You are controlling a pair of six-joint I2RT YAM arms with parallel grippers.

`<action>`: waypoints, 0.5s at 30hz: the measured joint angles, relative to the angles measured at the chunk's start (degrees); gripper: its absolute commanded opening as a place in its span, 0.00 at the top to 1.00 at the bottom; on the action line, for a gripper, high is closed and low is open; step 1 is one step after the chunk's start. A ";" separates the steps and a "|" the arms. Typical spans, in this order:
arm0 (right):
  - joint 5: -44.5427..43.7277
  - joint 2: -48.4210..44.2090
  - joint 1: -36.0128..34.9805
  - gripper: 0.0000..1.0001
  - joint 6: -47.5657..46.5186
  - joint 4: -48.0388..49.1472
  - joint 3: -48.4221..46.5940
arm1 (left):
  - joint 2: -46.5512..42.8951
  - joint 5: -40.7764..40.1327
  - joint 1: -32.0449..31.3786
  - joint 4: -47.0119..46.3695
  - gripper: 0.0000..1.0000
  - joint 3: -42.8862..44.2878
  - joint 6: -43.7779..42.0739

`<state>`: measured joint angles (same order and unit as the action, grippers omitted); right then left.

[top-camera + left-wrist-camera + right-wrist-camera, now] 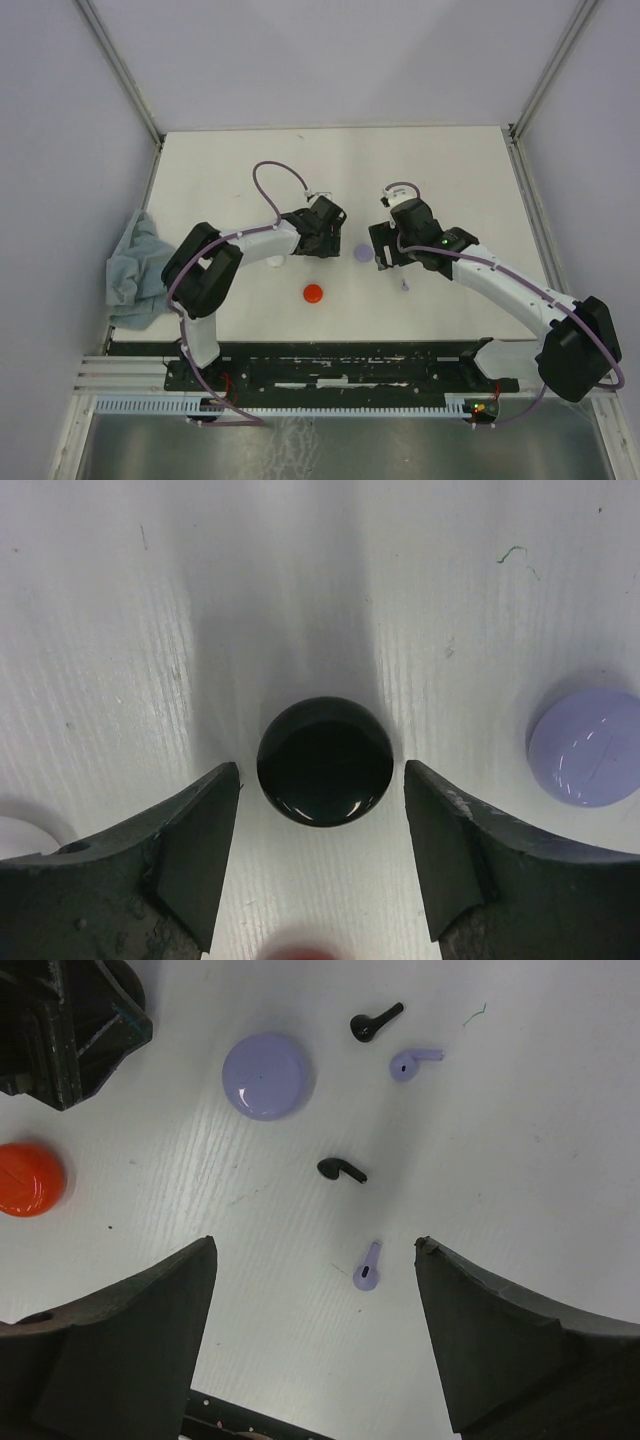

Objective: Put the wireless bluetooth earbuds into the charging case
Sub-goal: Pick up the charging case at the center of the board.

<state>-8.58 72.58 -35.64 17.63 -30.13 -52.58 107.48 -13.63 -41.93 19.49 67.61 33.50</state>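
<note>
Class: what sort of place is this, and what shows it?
Probably a robotics lab test cell: two black-and-white robot arms mounted beside a white tabletop, plain grey enclosing walls, and small lavender plastic earbuds laid out.

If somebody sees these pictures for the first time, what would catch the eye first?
A glossy black round case sits between the open fingers of the left gripper, untouched. Below the open right gripper, two black earbuds and two lavender earbuds lie scattered near a lavender case.
</note>
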 measured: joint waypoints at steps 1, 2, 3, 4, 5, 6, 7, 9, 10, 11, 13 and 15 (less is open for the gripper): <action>0.17 0.00 0.07 0.12 0.09 0.00 0.00 | 0.24 -0.09 0.00 -0.11 0.31 0.24 -0.15; 0.42 0.00 0.13 0.12 0.11 0.00 0.00 | 0.42 -0.26 0.00 -0.22 0.33 0.39 -0.26; 0.59 -0.02 0.15 0.12 0.13 -0.02 0.00 | 0.55 -0.37 0.00 -0.37 0.36 0.48 -0.42; 0.79 -0.04 0.15 0.11 0.13 -0.09 0.00 | 0.63 -0.48 0.00 -0.42 0.39 0.52 -0.55; 0.83 -0.11 0.15 0.11 0.15 -0.13 0.00 | 0.63 -0.48 0.02 -0.44 0.41 0.52 -0.55; 1.01 -0.17 0.17 0.11 0.13 -0.17 0.00 | 0.63 -0.50 0.02 -0.48 0.44 0.52 -0.59; 1.07 -0.28 0.17 0.11 0.15 -0.22 0.00 | 0.63 -0.46 0.02 -0.57 0.46 0.50 -0.59; 1.33 -0.46 0.20 0.12 0.15 -0.31 0.00 | 0.63 -0.39 0.02 -0.85 0.49 0.39 -0.61; 1.73 -0.50 0.20 0.12 0.15 -0.31 0.00 | 0.57 -0.35 0.00 -1.18 0.49 0.22 -0.68; 2.14 -0.50 0.20 0.12 0.15 -0.31 0.00 | 0.37 -0.35 0.00 -1.68 0.50 -0.17 -0.74; 2.80 -0.50 0.28 0.12 0.15 -0.33 0.00 | -0.46 -0.17 0.00 -2.86 0.50 -1.49 -0.94; 3.87 -0.48 0.39 0.12 0.15 -0.39 -0.07 | -2.03 0.24 0.00 -4.15 0.50 -3.63 -1.05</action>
<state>-4.71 72.10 -35.24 17.78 -30.52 -52.64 105.45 -13.39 -41.93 15.33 63.99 32.45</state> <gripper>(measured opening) 0.885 0.578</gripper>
